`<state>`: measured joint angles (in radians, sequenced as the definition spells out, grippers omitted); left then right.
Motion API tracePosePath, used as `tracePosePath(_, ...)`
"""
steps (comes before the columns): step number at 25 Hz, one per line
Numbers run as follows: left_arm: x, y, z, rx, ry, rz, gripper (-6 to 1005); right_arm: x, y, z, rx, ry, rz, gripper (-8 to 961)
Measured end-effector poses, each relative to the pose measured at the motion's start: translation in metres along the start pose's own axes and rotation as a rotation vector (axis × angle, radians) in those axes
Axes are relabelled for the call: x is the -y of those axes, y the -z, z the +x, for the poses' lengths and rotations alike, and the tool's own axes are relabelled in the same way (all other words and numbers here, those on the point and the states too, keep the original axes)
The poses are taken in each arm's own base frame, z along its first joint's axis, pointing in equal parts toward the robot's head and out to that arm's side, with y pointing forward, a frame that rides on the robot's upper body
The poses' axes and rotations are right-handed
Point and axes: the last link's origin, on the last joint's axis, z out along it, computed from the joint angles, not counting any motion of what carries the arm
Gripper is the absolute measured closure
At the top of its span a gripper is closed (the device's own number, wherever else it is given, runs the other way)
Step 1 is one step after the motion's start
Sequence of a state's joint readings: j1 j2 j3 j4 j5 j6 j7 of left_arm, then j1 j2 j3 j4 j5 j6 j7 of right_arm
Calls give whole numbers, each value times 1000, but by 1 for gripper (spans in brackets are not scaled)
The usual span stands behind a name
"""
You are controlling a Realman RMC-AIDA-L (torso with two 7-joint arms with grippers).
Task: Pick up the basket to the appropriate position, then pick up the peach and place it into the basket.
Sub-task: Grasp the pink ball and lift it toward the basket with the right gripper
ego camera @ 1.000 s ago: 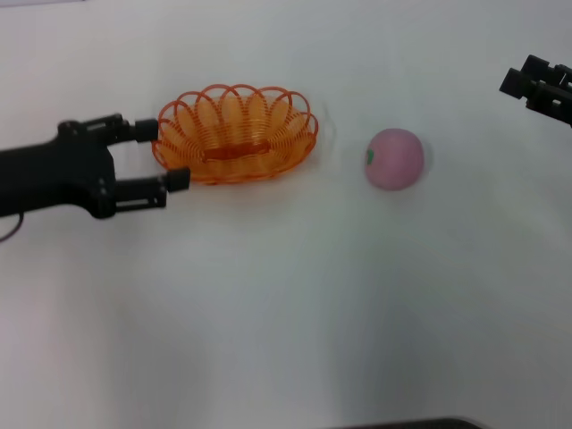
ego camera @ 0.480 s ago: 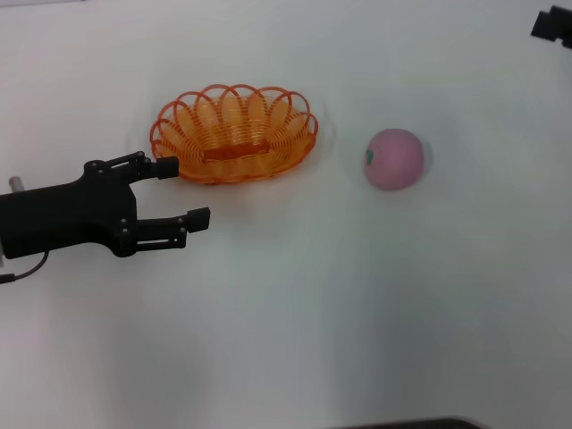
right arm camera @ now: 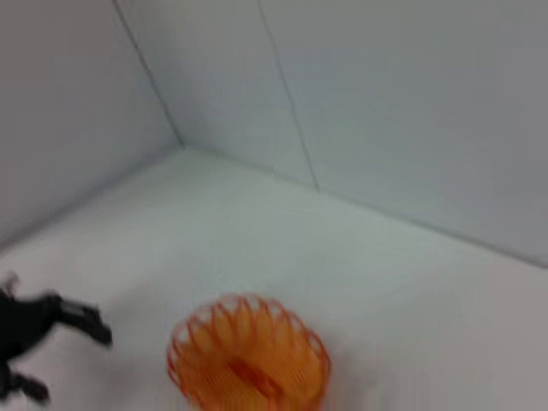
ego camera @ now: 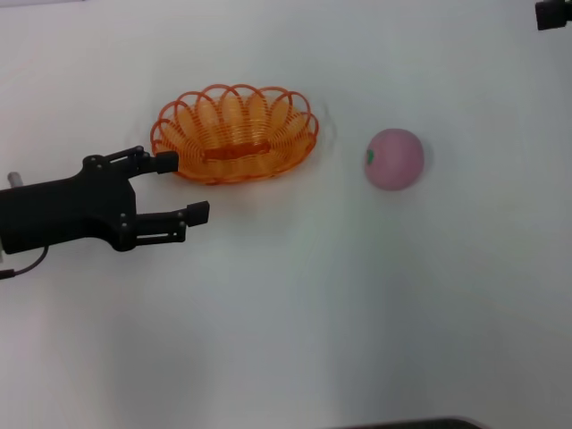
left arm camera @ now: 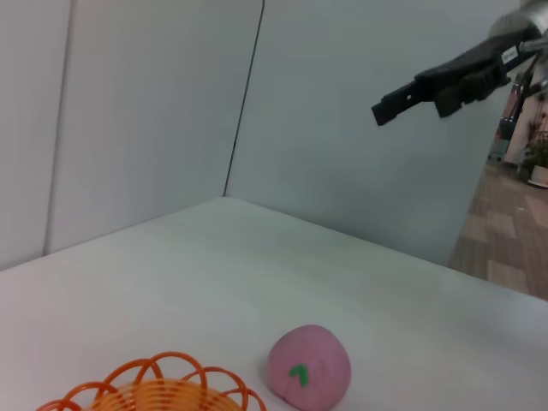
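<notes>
At far left, the left hand (ego camera: 179, 188) hovers open, its far finger at the basket's near-left rim. Centre-left on the white bench (ego camera: 295, 313), the basket (ego camera: 234, 134) looks light and springy; its scalloped rim suits a pinch. Right of it, well apart, sits the peach (ego camera: 394, 159), probably smooth. Open bench surrounds both. Far right, only a corner of the right hand (ego camera: 552, 14) shows; I cannot tell its state.
</notes>
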<state>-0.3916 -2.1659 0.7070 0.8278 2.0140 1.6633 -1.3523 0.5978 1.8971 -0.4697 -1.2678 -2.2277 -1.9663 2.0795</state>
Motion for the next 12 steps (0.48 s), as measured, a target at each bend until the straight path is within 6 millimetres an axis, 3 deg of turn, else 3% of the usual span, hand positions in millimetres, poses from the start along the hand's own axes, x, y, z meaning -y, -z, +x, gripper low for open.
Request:
tracePosePath(3,1,1,0,-3,5,11,114,-4,-6,-7,-114,36,37,15)
tracePosePath(12,2,2,2,-7,24,14,114,-10,-47,-5,-369,84,37,14)
